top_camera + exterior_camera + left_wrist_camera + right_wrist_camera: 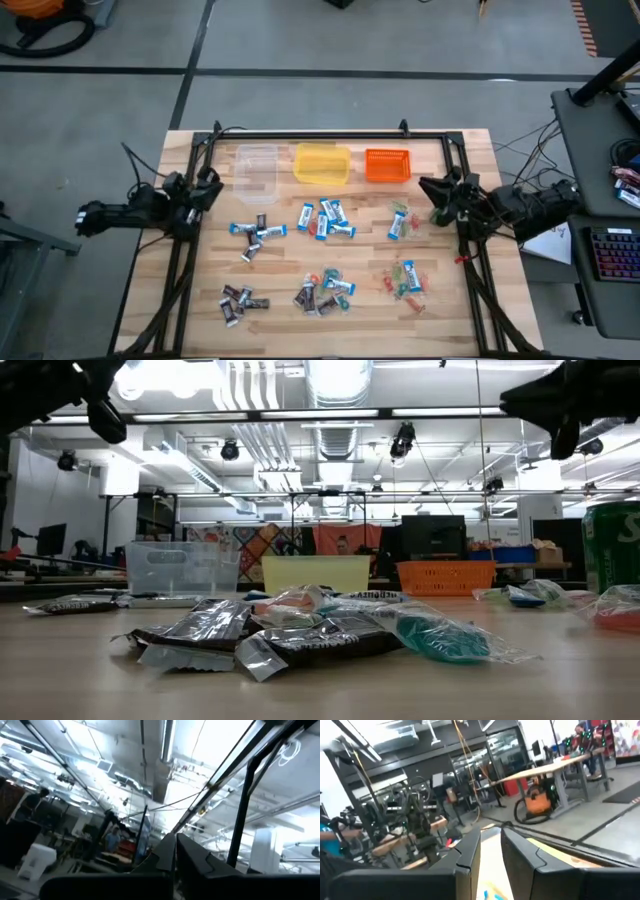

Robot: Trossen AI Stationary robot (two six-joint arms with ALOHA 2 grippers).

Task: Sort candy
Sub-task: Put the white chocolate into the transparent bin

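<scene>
The candy lies loose in several heaps on the wooden table: blue-and-white pieces in the middle, dark brown ones at the near left, a mixed heap, and small red and green ones at the near right. The low view shows brown and teal wrappers close up. My left gripper is shut and raised at the table's left edge, its fingers tilted up toward the ceiling. My right gripper hovers at the right edge, its fingers a little apart with nothing between them.
Three square tubs stand in a row at the far side: clear, yellow, orange. A black frame runs along the table's far, left and right edges. A green container shows at the low view's right.
</scene>
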